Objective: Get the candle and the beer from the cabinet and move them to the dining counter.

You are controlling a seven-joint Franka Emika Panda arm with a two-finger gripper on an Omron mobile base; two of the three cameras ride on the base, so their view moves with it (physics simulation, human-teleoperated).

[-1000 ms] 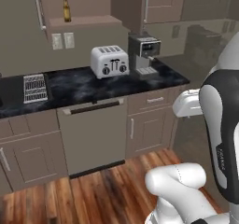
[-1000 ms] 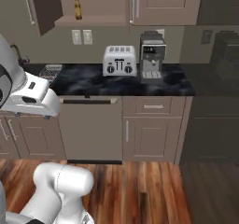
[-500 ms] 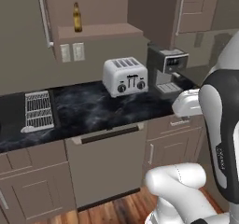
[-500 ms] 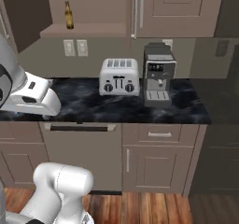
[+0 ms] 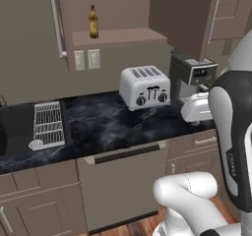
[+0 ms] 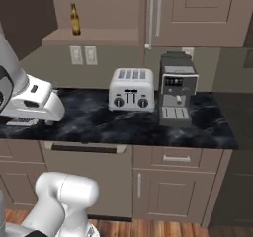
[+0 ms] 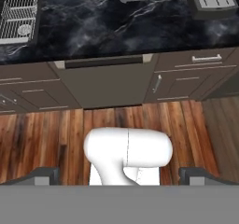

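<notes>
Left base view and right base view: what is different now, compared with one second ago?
The base drove closer to the worktop, so the toaster, coffee machine and beer look bigger and the wood floor has nearly left both base views. That is camera motion; nothing on the worktop or shelf moved. The beer stands as before in the open cabinet. The pincer is open and holds nothing.

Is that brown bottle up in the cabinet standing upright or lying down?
Upright. The beer stands on the shelf of the open cabinet, neck pointing straight up, above the toaster; the right base view shows the same.
</notes>
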